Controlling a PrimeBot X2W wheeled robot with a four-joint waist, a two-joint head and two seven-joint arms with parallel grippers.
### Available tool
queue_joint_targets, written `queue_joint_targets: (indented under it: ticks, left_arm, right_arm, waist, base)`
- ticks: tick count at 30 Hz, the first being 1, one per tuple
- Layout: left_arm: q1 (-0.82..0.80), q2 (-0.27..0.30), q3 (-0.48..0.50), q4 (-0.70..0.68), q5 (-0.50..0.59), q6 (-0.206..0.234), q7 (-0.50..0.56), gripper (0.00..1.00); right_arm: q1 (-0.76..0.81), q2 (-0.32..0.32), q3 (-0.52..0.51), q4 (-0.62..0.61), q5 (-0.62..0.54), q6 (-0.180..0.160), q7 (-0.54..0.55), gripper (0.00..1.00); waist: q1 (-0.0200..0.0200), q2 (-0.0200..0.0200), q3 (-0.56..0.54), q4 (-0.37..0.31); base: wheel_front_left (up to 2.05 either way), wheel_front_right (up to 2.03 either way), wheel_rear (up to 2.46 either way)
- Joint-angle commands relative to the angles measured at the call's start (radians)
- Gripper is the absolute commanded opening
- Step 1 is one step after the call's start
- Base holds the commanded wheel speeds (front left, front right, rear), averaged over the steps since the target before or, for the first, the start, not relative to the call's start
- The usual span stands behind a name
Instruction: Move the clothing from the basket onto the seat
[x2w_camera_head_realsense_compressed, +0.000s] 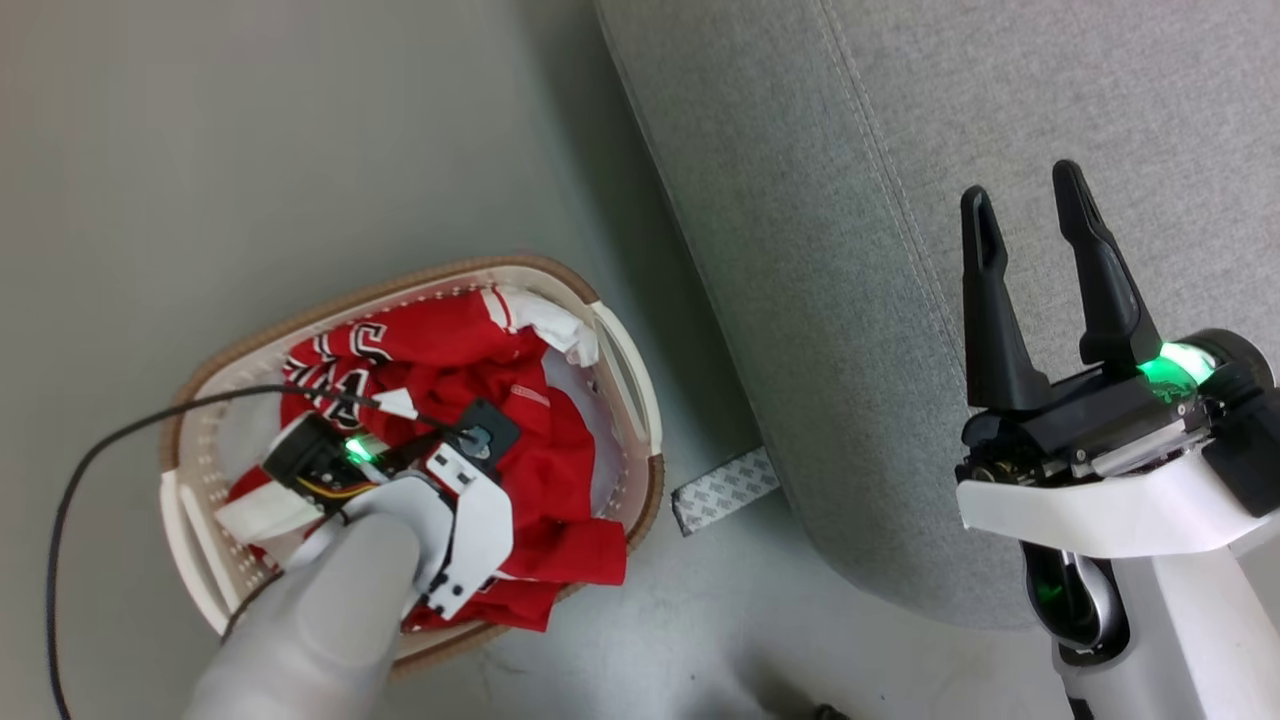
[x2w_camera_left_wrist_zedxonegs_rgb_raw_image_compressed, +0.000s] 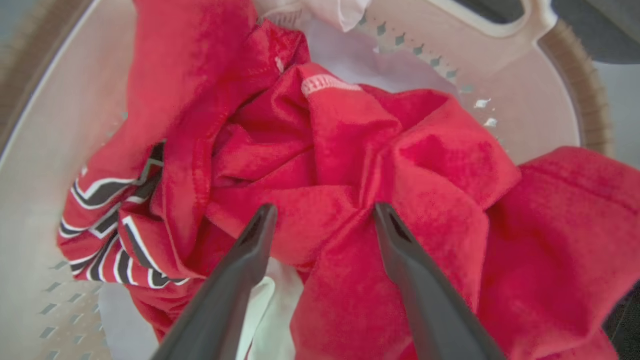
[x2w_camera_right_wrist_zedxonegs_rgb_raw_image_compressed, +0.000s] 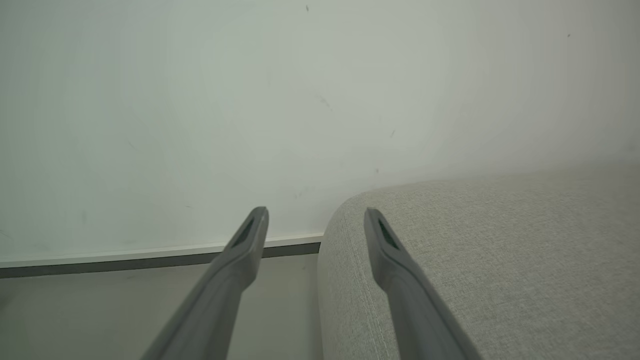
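Note:
The cream basket (x2w_camera_head_realsense_compressed: 632, 372) with its brown rim stands on the floor left of the grey seat (x2w_camera_head_realsense_compressed: 850, 300). It holds red clothing (x2w_camera_head_realsense_compressed: 450, 350) with black-and-white lettering, plus some white cloth. My left arm (x2w_camera_head_realsense_compressed: 400, 520) reaches down into the basket, and its wrist hides the fingers in the head view. In the left wrist view my left gripper (x2w_camera_left_wrist_zedxonegs_rgb_raw_image_compressed: 325, 210) is open, its tips right at a bunched fold of the red clothing (x2w_camera_left_wrist_zedxonegs_rgb_raw_image_compressed: 350, 150), inside the basket (x2w_camera_left_wrist_zedxonegs_rgb_raw_image_compressed: 525, 100). My right gripper (x2w_camera_head_realsense_compressed: 1023, 185) hovers open over the seat, with nothing between its fingers (x2w_camera_right_wrist_zedxonegs_rgb_raw_image_compressed: 315, 212).
A black cable (x2w_camera_head_realsense_compressed: 60, 520) loops from my left wrist over the floor to the left of the basket. A patterned strip (x2w_camera_head_realsense_compressed: 725, 490) lies on the floor at the seat's base. Past the seat's rounded corner (x2w_camera_right_wrist_zedxonegs_rgb_raw_image_compressed: 450, 250) stands a pale wall with a baseboard (x2w_camera_right_wrist_zedxonegs_rgb_raw_image_compressed: 150, 257).

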Motion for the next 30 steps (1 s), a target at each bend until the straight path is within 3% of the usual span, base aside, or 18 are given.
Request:
queue_joint_targets:
  ticks: [1,13,27,29,30]
  left_arm:
    - [-0.024,0.023,-0.017,0.019,0.006,-0.001,0.032,1.00]
    - [-0.057,0.059,-0.125,0.078,-0.082,-0.001,0.101,1.00]
    - [-0.110,0.121,-0.323,0.080,-0.166,-0.001,0.134,1.00]
    - [-0.130,0.123,-0.352,0.069,-0.187,-0.001,0.127,0.41]
    - [-0.136,0.125,-0.363,0.067,-0.192,-0.001,0.127,0.04]
  right_arm:
    - [-0.024,0.002,0.006,-0.012,0.013,-0.002,0.001,1.00]
    - [-0.031,0.002,0.018,-0.014,0.053,-0.002,0.001,1.00]
    - [-0.057,0.002,0.024,-0.027,0.069,-0.002,0.001,1.00]
    - [-0.060,0.002,0.017,-0.029,0.070,-0.002,0.001,1.00]
    - [-0.061,0.002,0.015,-0.029,0.071,-0.002,0.001,1.00]
  waist:
    - [-0.0002,0.0000,0.035,-0.022]
    - [-0.0002,0.0000,0.068,-0.044]
    - [-0.0002,0.0000,0.121,-0.055]
    - [-0.0002,0.0000,0.142,-0.049]
    - [-0.0002,0.0000,0.148,-0.048]
  base:
    - [0.00,0.00,0.00]
    - [0.00,0.00,0.00]
    - [0.00,0.00,0.00]
    - [0.00,0.00,0.00]
    - [0.00,0.00,0.00]
